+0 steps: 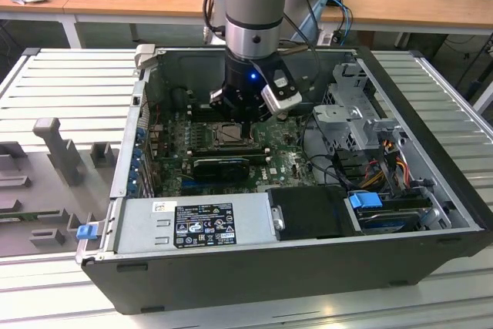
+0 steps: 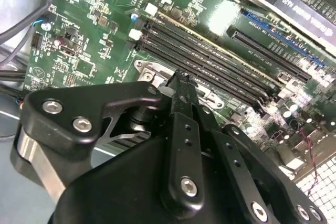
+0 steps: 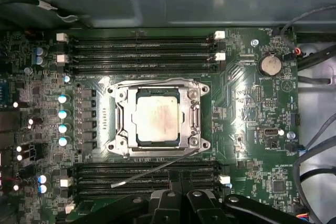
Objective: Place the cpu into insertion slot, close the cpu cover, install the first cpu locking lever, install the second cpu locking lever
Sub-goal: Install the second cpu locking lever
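The cpu (image 3: 156, 116) lies silver face up in the insertion slot (image 3: 116, 148). The cpu cover (image 3: 192, 114) is folded down flat around it, with the chip showing through its window. One thin locking lever (image 3: 157, 170) juts out at a slant over the memory slots, its free end unlatched. A second lever (image 3: 142, 83) runs along the opposite side of the socket. My gripper (image 3: 181, 176) is shut with nothing between its fingers. It hovers just beside the slanting lever, and its tip (image 2: 181, 75) is over the socket's corner. In the exterior view the arm (image 1: 248, 52) stands above the socket (image 1: 229, 134).
Black memory slots (image 3: 142, 51) flank the socket on both sides. A long black expansion card (image 1: 222, 166), a power supply (image 1: 196, 225) and a drive cage (image 1: 354, 113) with cables fill the open case. The case walls (image 1: 127, 159) close in the board.
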Motion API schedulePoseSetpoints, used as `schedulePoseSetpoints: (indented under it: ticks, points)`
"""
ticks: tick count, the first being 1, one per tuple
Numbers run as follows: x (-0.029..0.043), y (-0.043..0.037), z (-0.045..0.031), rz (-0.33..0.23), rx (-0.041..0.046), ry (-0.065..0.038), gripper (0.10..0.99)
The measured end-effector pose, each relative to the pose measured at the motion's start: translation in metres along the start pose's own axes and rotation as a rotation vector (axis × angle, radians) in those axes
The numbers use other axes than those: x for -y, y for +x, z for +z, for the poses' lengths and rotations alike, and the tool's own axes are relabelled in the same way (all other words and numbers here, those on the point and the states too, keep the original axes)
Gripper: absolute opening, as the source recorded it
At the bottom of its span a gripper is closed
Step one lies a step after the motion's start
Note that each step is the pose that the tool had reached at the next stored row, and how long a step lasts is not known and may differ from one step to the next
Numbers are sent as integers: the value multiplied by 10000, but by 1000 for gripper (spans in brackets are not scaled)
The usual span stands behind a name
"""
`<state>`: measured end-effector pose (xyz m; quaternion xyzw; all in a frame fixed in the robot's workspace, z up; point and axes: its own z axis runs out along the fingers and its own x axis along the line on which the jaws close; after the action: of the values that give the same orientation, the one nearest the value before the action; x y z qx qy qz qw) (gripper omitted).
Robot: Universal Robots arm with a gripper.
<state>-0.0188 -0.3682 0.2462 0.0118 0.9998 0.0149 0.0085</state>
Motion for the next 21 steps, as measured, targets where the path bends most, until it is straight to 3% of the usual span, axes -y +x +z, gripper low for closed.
schedulePoseSetpoints:
  ticks: [1, 4, 7, 8, 9, 12, 16, 21]
  points:
    - [31, 0, 2, 0, -7, -74, 106]
    - [122, 3, 5, -7, -9, -164, 106]
    - [150, 52, 7, -32, -18, -517, 106]
    - [154, 86, 8, -43, -23, -714, 106]
    - [156, 134, 13, -77, -28, -828, 106]
    - [161, 216, 82, -364, -50, -908, 106]
    - [164, 325, 99, -438, -56, -934, 106]
    - [167, 374, 146, -438, -56, -967, 106]
